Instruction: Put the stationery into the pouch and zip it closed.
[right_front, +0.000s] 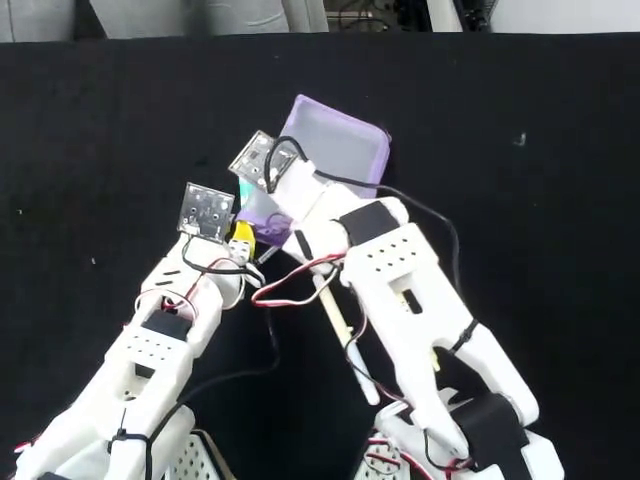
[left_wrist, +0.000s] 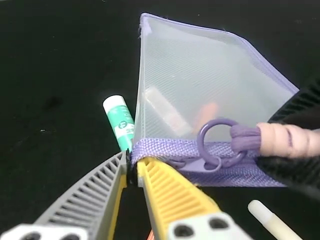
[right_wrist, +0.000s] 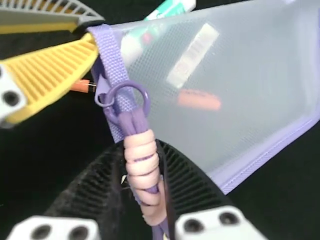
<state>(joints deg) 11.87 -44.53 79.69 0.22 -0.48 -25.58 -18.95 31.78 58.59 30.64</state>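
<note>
Right claw (right_wrist: 143, 159) on mesh pouch's (right_wrist: 250, 85) cord (right_wrist: 132, 119)

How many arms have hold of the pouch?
2. The left gripper clamps the pouch at its zipper-end corner; the right gripper grips the zipper pull.

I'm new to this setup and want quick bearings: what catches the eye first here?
The purple mesh pouch ahead of both arms is held from both sides: the left gripper has its yellow and grey jaws shut on a zipper-end corner, the right gripper its black jaws on the zipper pull. A green-and-white glue stick lies outside, beside the pouch.
</note>
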